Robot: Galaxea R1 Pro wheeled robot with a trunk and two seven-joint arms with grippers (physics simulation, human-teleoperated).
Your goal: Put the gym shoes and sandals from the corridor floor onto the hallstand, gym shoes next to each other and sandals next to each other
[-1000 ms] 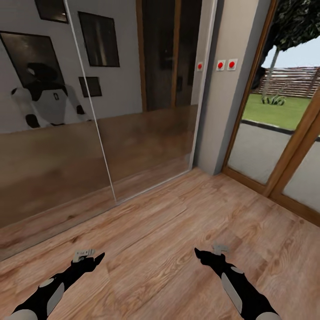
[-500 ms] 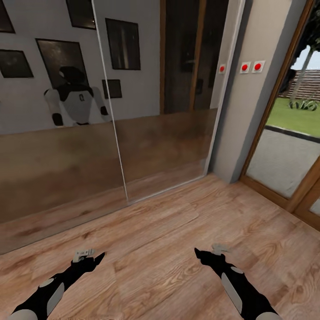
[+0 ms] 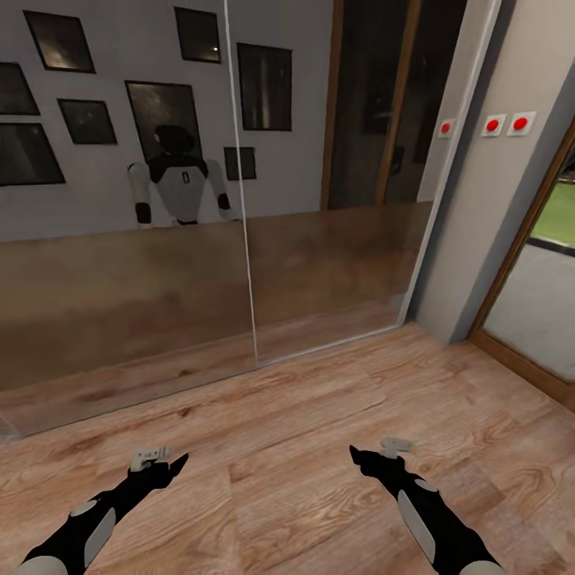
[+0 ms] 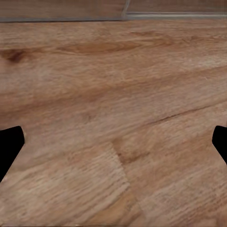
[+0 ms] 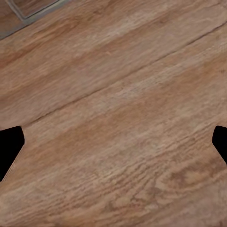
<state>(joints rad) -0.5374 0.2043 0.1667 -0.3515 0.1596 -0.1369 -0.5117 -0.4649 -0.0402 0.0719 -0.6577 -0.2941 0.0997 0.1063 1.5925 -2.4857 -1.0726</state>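
corridor floor: open ahead | mirrored sliding doors: block beyond

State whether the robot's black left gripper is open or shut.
Open: the black left gripper's fingertips sit at opposite picture edges, bare wood-plank floor between them.

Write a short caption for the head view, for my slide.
Robot facing mirrored sliding doors, both claws, left and right, held low over wood floor.

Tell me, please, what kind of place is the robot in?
Probably a home corridor or entrance hall: wood-plank floor, a mirrored sliding door reflecting the robot and framed pictures, and a glazed door to a garden.
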